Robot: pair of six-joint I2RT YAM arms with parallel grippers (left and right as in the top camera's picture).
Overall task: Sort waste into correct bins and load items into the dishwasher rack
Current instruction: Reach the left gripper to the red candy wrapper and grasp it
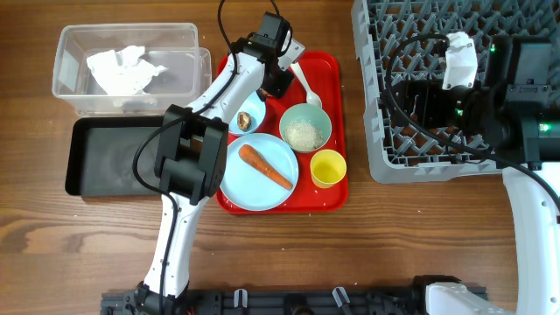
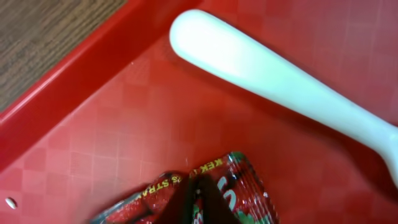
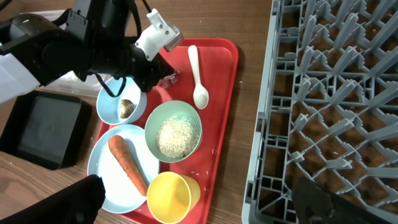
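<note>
At 12 o'clock on the red tray [image 1: 328, 66], the small red wrapper [image 2: 242, 186] is covered by the left gripper [image 1: 278, 85]; whether it is clamped cannot be told. The white plastic spoon [image 1: 304, 85] is seen at its 3 o'clock. Above the dishwasher rack [image 1: 385, 26], the right gripper [image 3: 202, 186] is held with its fingers [image 3: 93, 198] spread, and nothing is grasped.

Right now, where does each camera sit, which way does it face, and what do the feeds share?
Overhead: above the table, straight down on red tray, dishwasher rack, left arm, right arm.
Left wrist: close over the tray, facing down at white spoon and red wrapper; left end effector a dark blur at bottom.
Right wrist: over the rack's edge, looking down onto the tray; own fingers in bottom corners.
Shared: spoon in all three.
</note>
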